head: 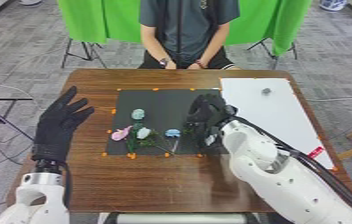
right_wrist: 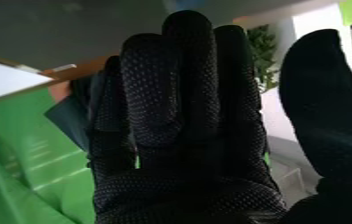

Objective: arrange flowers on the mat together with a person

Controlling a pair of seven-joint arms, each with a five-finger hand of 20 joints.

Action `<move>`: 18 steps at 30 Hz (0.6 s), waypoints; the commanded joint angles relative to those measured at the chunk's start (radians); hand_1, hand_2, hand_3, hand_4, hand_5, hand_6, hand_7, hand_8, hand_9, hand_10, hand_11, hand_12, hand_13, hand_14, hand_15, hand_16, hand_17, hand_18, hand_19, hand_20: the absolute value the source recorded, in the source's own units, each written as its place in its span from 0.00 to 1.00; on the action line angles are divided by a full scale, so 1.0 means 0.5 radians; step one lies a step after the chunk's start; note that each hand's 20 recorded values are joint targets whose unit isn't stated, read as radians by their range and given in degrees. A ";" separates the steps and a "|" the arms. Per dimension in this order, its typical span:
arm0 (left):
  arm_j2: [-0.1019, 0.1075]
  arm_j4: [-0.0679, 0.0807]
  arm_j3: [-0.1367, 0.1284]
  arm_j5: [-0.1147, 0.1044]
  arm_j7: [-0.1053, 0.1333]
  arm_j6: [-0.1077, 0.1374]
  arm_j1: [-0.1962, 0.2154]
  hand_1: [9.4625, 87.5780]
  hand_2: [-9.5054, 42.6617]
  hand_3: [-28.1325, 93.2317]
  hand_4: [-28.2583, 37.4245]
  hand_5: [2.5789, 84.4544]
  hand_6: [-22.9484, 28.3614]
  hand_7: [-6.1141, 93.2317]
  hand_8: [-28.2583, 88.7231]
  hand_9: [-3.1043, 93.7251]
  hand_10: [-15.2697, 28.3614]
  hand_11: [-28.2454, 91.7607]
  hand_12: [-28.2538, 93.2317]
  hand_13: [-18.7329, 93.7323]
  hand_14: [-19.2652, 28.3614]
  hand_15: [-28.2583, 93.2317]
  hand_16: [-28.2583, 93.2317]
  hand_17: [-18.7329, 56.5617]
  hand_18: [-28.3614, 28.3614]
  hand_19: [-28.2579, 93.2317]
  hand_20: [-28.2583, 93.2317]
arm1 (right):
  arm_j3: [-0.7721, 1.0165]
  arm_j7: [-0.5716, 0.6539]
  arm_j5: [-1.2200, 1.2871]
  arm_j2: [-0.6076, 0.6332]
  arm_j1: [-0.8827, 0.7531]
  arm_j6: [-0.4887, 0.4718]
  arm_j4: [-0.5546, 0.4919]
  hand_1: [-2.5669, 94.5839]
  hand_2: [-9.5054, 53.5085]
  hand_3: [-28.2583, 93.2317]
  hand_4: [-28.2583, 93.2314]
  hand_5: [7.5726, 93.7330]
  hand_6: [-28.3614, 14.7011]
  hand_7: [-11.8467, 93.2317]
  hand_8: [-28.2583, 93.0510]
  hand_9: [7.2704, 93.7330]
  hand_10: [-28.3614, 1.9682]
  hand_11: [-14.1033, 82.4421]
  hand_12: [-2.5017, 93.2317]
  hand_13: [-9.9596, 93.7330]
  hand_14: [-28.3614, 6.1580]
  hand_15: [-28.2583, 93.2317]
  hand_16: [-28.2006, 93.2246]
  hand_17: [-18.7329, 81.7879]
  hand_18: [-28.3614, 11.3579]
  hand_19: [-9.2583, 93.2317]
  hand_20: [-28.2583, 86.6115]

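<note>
Over the right part of the black mat (head: 162,100) is my right hand (head: 210,116), its back toward the head camera. In the right wrist view the right hand (right_wrist: 186,125) has straight fingers, thumb held apart, nothing between them. My left hand (head: 59,122) is left of the mat, fingers straight and spread. On the mat's left half lie a pale blue-green flower (head: 138,114), a pink flower (head: 120,134) and a white flower (head: 143,132), with green stems near the pink and white ones. A blue flower (head: 172,133) lies near the middle, left of my right hand.
A white sheet (head: 257,110) covers the table's right side, with a small grey object (head: 266,91) near its far end and a red item (head: 316,152) near its right edge. Orange marks surround the mat on the brown table (head: 155,185).
</note>
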 commanded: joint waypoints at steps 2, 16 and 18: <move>0.008 -0.002 0.006 -0.005 0.007 0.029 0.050 0.18 0.28 0.87 0.00 0.44 0.56 0.15 0.17 0.42 0.75 0.40 0.30 0.43 0.96 0.58 0.17 0.16 0.96 0.66 0.40 | 0.484 0.025 0.461 0.076 -0.329 0.080 -0.408 0.35 0.05 0.85 0.03 0.66 0.72 0.26 0.13 0.73 0.51 0.46 0.20 0.73 0.51 0.72 0.36 0.42 0.17 0.81 0.45; -0.014 -0.002 -0.011 0.024 -0.043 0.005 0.060 0.17 0.28 0.88 0.00 0.43 0.55 0.15 0.17 0.39 0.69 0.37 0.29 0.42 0.90 0.50 0.19 0.13 0.95 0.60 0.36 | 1.306 -0.249 1.818 -0.261 -1.046 0.146 -0.745 0.20 0.34 0.87 0.03 0.54 0.65 0.24 0.13 0.53 0.42 0.27 0.15 0.53 0.27 0.52 0.30 0.31 0.09 0.64 0.34; -0.023 -0.001 -0.011 0.034 -0.061 -0.005 0.054 0.17 0.28 0.88 0.00 0.43 0.55 0.15 0.17 0.39 0.69 0.36 0.29 0.41 0.90 0.49 0.19 0.13 0.95 0.60 0.35 | 1.361 -0.314 1.984 -0.309 -1.103 0.092 -0.731 0.19 0.35 0.88 0.03 0.50 0.65 0.23 0.13 0.50 0.42 0.25 0.15 0.49 0.27 0.49 0.30 0.28 0.08 0.61 0.33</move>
